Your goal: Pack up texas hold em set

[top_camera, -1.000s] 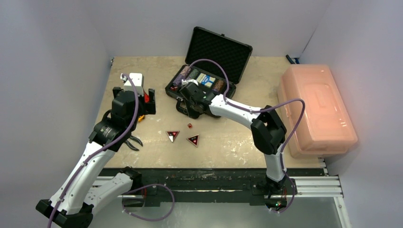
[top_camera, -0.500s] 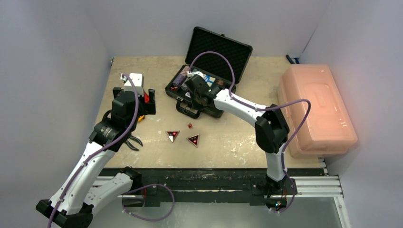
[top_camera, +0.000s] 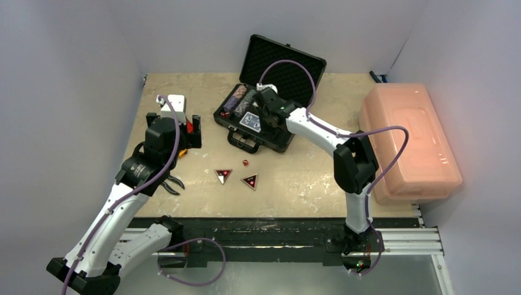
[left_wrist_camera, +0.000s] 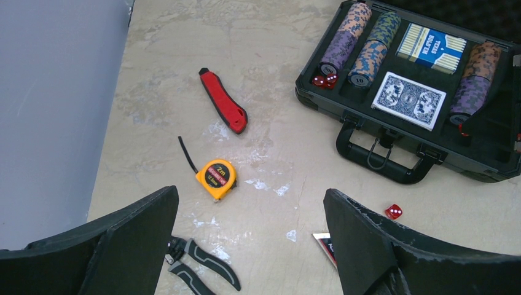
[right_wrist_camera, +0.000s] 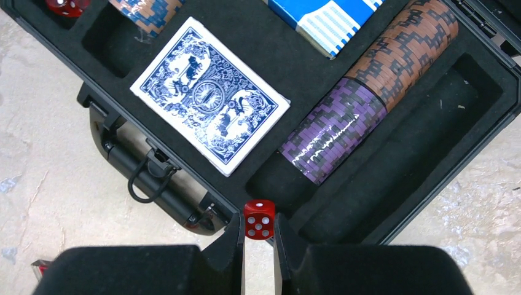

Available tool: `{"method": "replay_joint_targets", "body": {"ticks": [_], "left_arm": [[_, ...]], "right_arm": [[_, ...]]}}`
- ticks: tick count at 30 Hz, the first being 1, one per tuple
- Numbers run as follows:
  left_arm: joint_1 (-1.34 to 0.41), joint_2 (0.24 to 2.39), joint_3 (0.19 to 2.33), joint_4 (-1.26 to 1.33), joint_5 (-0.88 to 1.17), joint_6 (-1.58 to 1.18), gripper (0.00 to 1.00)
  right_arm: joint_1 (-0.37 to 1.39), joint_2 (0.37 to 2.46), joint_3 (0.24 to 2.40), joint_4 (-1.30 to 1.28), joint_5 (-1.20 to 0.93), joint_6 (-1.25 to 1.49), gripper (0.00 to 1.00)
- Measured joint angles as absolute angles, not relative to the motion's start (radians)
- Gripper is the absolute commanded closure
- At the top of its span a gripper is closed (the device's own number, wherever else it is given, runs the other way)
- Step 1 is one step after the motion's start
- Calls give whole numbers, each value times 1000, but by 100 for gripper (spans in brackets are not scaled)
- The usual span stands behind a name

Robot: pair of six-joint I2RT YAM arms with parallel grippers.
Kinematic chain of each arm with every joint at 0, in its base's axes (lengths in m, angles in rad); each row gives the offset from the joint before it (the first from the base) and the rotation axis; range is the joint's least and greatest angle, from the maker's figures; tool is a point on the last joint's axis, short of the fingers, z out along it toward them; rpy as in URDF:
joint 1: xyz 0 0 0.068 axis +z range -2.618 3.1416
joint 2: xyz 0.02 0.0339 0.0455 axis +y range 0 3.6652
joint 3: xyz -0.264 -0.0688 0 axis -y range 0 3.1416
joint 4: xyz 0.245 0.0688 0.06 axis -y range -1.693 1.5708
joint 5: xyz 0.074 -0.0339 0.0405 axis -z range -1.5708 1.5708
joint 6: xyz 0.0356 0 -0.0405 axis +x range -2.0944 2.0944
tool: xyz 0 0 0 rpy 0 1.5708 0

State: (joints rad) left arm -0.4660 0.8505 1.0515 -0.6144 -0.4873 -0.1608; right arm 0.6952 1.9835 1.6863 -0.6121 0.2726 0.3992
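Observation:
The black briefcase (top_camera: 268, 141) lies open at the table's back, lid (top_camera: 282, 61) up. Its foam holds chip stacks (left_wrist_camera: 344, 43), a loose card deck (left_wrist_camera: 410, 100), a blue boxed deck (left_wrist_camera: 430, 48) and two red dice (left_wrist_camera: 324, 80). My right gripper (right_wrist_camera: 258, 230) is shut on a red die (right_wrist_camera: 259, 219) and hovers over the case's front right part, near a purple-brown chip stack (right_wrist_camera: 368, 98). Another die (top_camera: 245, 162) and two triangular buttons (top_camera: 223, 175) (top_camera: 250, 181) lie on the table in front of the case. My left gripper (left_wrist_camera: 250, 193) hangs open over the left of the table, holding nothing.
A pink translucent bin (top_camera: 408, 141) stands at the right edge. A red-handled knife (left_wrist_camera: 223, 109), a yellow tape measure (left_wrist_camera: 215, 179) and black pliers (left_wrist_camera: 196, 264) lie on the left, under and around the left gripper.
My right gripper has carried the die from the case's front left edge back and to the right, over the case's inside. The left arm has not moved.

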Motion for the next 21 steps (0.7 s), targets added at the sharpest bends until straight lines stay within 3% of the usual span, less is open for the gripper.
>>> {"method": "replay_joint_targets", "body": {"ticks": [12,21], "left_arm": [[-466,859,1051,-614,-488,-160,12],[-466,862,1051,-614,-490,-160,12]], "right_arm": [[664,2037,1687,-599,271,388,100],[658,2060,1691,-596,271,384,78]]}}
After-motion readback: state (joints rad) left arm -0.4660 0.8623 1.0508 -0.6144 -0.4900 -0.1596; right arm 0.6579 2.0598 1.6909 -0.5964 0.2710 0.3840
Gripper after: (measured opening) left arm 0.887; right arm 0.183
